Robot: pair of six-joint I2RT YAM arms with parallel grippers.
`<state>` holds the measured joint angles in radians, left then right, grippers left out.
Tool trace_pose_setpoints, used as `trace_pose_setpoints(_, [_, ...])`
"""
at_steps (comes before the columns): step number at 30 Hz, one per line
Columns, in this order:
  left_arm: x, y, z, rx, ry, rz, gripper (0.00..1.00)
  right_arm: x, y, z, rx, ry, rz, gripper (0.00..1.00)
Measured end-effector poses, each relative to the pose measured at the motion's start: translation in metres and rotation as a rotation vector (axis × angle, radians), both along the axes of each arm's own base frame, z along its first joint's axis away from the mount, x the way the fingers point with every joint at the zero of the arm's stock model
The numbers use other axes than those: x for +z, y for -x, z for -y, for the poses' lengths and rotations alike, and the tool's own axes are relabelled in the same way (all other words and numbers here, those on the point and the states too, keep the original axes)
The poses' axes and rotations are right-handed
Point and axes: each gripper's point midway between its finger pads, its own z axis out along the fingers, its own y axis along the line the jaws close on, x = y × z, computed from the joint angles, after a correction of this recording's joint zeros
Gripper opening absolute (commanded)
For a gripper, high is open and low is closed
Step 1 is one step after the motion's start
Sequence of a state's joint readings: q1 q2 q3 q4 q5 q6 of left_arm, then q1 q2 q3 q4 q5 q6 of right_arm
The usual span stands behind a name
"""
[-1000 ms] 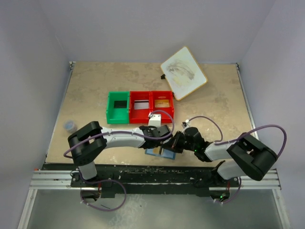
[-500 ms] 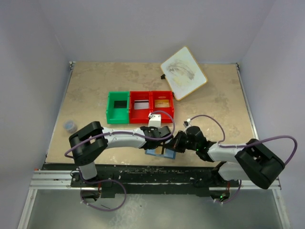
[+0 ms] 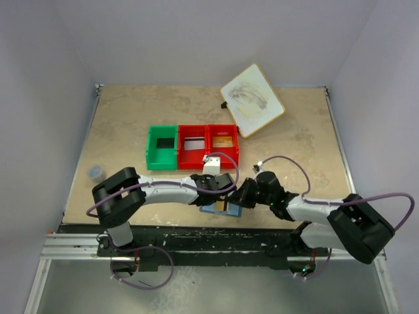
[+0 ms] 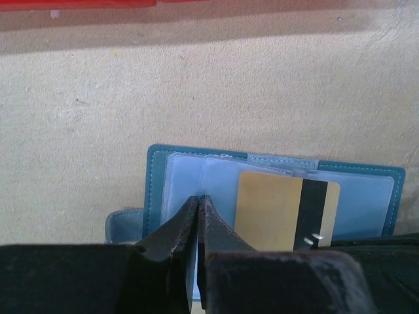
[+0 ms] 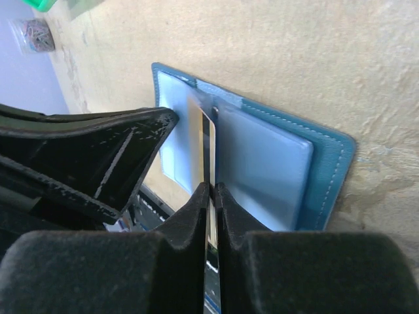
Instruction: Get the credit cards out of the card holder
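Pale lilac walls point(image 3: 196, 39) close in a tan, mottled bench point(image 3: 124, 118) on three sides, and a black rail point(image 3: 196, 241) runs along its near edge.

The left arm point(image 3: 163, 188) lies low, stretched to the right from its base, with its forearm almost level with the bench and its wrist tipped down near the middle of the near edge. The right arm point(image 3: 314, 209) mirrors it, folded low and reaching left. The two wrists meet almost nose to nose over the card holder point(image 4: 180, 180).

A white wood-rimmed board point(image 3: 252, 99) lies askew at the far right of the bench. At mid-bench, just beyond the wrists, a green bin point(image 3: 152, 154), a middle red bin point(image 3: 192, 162) and a right red bin point(image 3: 224, 158) stand in a touching row.

The card holder lies open and flat close to the near edge, with its teal rim showing around pale blue panels. The left end effector point(image 4: 198, 201) has its fingers pressed together, pinching the left panel. The right end effector point(image 5: 209, 188) is pinched narrow on a gold card point(image 4: 268, 209) with a dark stripe. That card is tilted up over the holder's middle fold and shows edge-on in the right wrist view. Whether its far edge sits inside a pocket cannot be told.

A dark card point(image 3: 165, 142) lies in the green bin, a grey-white card point(image 3: 192, 145) in the middle red bin and a tan-orange card point(image 3: 223, 141) in the right one. A small greyish packet point(image 3: 96, 172) sits by the bench's left edge.
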<state>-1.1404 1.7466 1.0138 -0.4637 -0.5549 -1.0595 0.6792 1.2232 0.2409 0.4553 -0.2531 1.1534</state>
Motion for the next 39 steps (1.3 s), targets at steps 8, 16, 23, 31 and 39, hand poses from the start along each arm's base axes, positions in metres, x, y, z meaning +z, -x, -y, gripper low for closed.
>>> trace_pose_setpoints(8, [0.0,0.0,0.001,-0.008,0.012,0.004,0.0,-0.01,-0.007,-0.008,-0.043,-0.055,-0.032,0.18])
trace_pose_setpoints(16, [0.0,0.001,0.0,-0.007,0.019,0.007,0.0,-0.001,-0.011,-0.009,-0.06,-0.083,-0.01,0.0])
trace_pose_setpoints(23, [0.002,0.002,-0.009,0.0,0.003,0.012,0.0,0.032,-0.013,0.014,-0.111,-0.029,0.109,0.0])
trace_pose_setpoints(31, [0.04,0.004,-0.023,0.01,0.069,0.067,0.06,0.096,-0.038,0.037,-0.161,0.09,0.343,0.0])
trace_pose_setpoints(39, [0.095,-0.009,-0.048,0.079,0.186,0.204,0.57,0.147,-0.08,0.039,-0.053,0.319,0.644,0.0])
